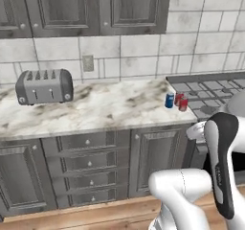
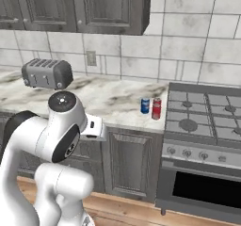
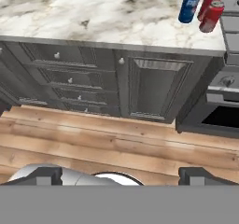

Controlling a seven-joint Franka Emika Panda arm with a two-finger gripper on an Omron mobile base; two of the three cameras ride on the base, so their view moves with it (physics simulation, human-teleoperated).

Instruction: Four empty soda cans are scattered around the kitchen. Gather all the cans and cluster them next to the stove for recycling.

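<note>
Marble counter (image 1: 95, 107) carries the gathered cans at its right end, just beside the stove (image 2: 207, 114): a blue can (image 2: 145, 105) on the left and two red cans, one (image 1: 178, 98) farther back and one (image 1: 183, 104) nearer, so close together that in the right base view they read as a single red cylinder. All three stand upright, long axes vertical, close to the seam where stone meets cooktop. A fourth can is needed to finish the task, and it cannot be found in these pictures.

The gripper (image 3: 119, 174) is held low in front of the cabinets, jaws spread wide with nothing between them. From the hand view the cluster lies up and to the right, beyond the counter's front edge, well apart from the fingertips.

Open marble stretches left of the cans toward the toaster (image 1: 44, 86), so room for setting down another can is judged ample on that side; the stove edge bounds the right.
</note>
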